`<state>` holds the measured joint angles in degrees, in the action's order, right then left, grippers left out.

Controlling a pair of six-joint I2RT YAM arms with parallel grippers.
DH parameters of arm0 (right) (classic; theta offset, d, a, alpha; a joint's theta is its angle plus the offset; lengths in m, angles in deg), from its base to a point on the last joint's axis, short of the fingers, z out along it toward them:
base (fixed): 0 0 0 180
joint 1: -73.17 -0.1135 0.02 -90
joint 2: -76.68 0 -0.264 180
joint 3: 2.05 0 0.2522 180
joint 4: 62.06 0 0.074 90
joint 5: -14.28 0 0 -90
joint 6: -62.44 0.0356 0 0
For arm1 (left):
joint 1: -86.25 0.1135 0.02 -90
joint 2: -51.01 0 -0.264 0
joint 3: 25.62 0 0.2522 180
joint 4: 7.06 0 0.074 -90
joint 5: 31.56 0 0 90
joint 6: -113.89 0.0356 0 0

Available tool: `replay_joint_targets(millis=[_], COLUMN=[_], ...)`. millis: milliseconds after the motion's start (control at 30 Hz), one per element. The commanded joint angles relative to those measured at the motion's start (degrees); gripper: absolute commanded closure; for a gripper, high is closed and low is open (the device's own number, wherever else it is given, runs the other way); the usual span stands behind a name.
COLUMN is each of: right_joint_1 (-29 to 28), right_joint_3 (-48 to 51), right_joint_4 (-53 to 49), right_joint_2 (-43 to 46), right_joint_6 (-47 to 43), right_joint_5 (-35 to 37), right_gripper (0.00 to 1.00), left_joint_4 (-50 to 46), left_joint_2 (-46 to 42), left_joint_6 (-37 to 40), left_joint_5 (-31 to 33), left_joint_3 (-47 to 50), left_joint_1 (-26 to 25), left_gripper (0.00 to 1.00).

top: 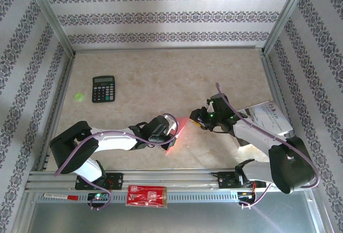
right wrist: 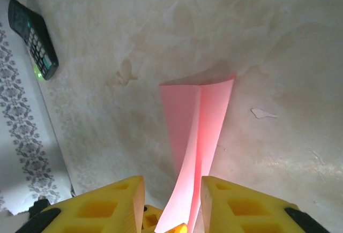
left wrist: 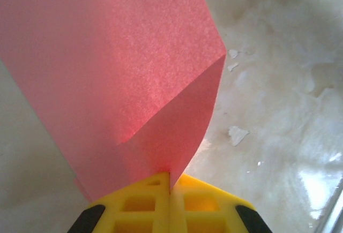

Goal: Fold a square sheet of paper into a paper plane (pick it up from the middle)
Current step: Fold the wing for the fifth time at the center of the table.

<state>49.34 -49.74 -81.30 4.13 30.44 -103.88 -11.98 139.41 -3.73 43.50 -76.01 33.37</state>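
Observation:
The pink-red sheet of paper (top: 178, 134) is folded into a long narrow shape with a centre crease and hangs just above the table between the two arms. My left gripper (left wrist: 171, 175) is shut on one end of it; the paper (left wrist: 123, 72) fans up and away from the yellow fingertips (left wrist: 139, 201). My right gripper (top: 198, 118) is at the other end and stands open. In the right wrist view the paper (right wrist: 195, 131) runs through the gap in that gripper (right wrist: 172, 183), and neither yellow finger (right wrist: 115, 203) touches it.
A black calculator (top: 103, 89) lies at the back left, with a small green sticker (top: 79, 97) beside it. A white printed leaflet (top: 268, 116) sits under the right arm. A red packet (top: 147, 195) and a red pen (top: 61, 196) rest on the front rail.

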Motion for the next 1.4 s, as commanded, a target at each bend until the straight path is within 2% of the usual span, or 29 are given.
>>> replay_joint_targets(millis=[0,700,1133,1367], right_joint_1=[0.24,-1.38,-5.04,-6.97], right_joint_3=[-1.91,-2.64,-6.5,-9.25], right_joint_4=[-2.9,-0.44,-1.65,-1.73], right_joint_2=[-1.29,-3.54,-5.08,-8.13], right_joint_6=[-6.49,-11.72,-16.94,-18.48], right_joint_5=[-1.49,-2.68,-1.03,-1.02], right_gripper=[0.67,0.68,0.67,0.68], left_joint_4=[6.08,28.51,38.02,47.78], left_joint_2=[0.6,3.88,6.07,10.72], left_joint_6=[-4.89,-19.42,-25.83,-30.81], left_joint_5=[-5.44,-15.24,-17.22,-18.75], left_joint_3=[1.83,11.93,16.01,18.84], left_joint_1=[1.43,7.57,9.55,11.02], left_gripper=[1.0,1.0,1.0,1.0])
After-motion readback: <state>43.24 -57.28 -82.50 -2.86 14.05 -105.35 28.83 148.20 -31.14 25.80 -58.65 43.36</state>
